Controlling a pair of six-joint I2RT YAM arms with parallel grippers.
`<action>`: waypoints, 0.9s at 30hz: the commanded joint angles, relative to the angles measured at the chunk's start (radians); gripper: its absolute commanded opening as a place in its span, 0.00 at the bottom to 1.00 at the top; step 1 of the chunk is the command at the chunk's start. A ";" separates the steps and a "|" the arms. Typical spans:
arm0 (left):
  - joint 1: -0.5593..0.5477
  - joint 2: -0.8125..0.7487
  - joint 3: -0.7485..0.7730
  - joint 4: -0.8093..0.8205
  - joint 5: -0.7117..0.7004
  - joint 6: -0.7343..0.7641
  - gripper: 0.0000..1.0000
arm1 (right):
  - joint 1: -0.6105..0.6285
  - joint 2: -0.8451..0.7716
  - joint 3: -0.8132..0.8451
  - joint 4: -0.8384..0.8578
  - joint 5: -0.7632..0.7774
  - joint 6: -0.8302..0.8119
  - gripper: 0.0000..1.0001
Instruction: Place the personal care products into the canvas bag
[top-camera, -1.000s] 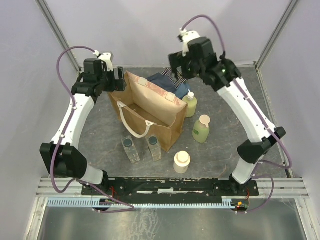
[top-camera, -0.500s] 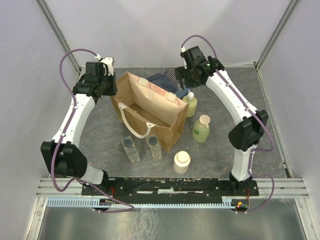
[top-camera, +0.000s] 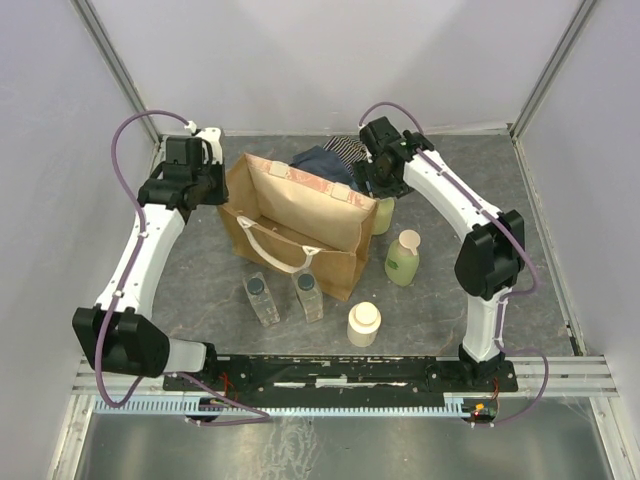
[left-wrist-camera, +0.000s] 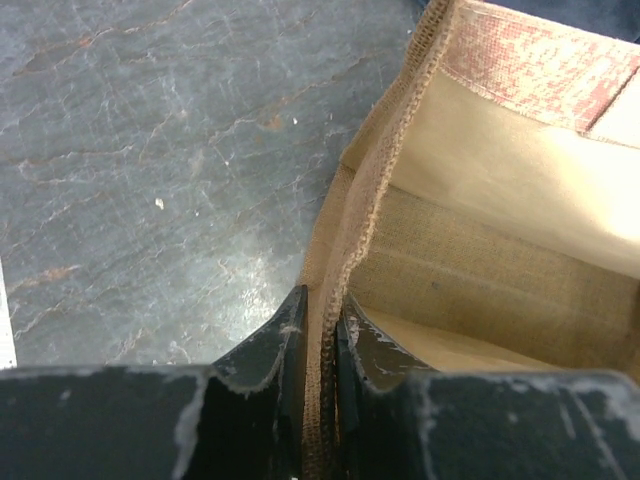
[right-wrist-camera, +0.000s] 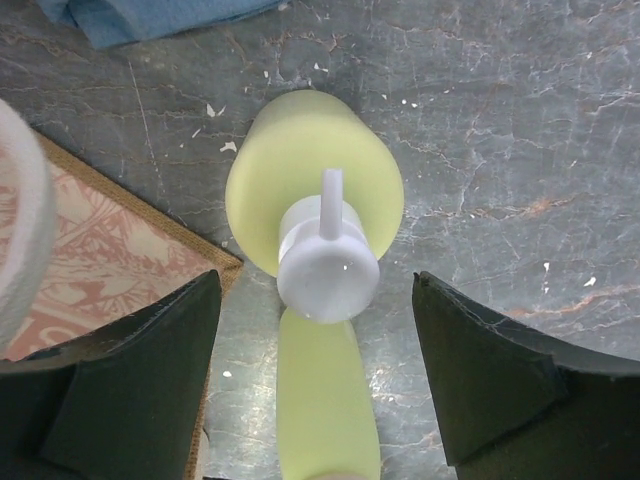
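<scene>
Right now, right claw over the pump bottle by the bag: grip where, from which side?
Come straight down and close the right claw on the yellow-green body of the pump bottle, below its white pump. It stands upright, centred between the open fingers; the canvas bag corner crowds one side.

Pump bottle's top hidden under right arm (top-camera: 450, 200), cloth (top-camera: 320, 160) partly behind bag (top-camera: 335, 270)

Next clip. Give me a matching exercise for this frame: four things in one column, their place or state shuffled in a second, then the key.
1. left pincer
2. right pincer
3. cream jar
4. folded cloth

A. open, astride a yellow-green pump bottle
B. shut on the canvas bag rim
C. lying behind the canvas bag
D. upright on the table, near side of the canvas bag

Pairs: 1-B, 2-A, 3-D, 4-C.
</scene>
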 joint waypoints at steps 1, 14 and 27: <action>-0.005 -0.054 -0.010 -0.047 -0.037 0.029 0.21 | -0.012 0.013 -0.040 0.090 -0.027 0.008 0.83; -0.004 -0.072 -0.031 -0.033 -0.049 0.030 0.20 | -0.018 0.045 -0.046 0.072 -0.024 -0.031 0.29; -0.004 -0.055 -0.025 -0.020 -0.034 0.029 0.20 | -0.028 0.055 0.025 0.051 0.033 -0.058 0.58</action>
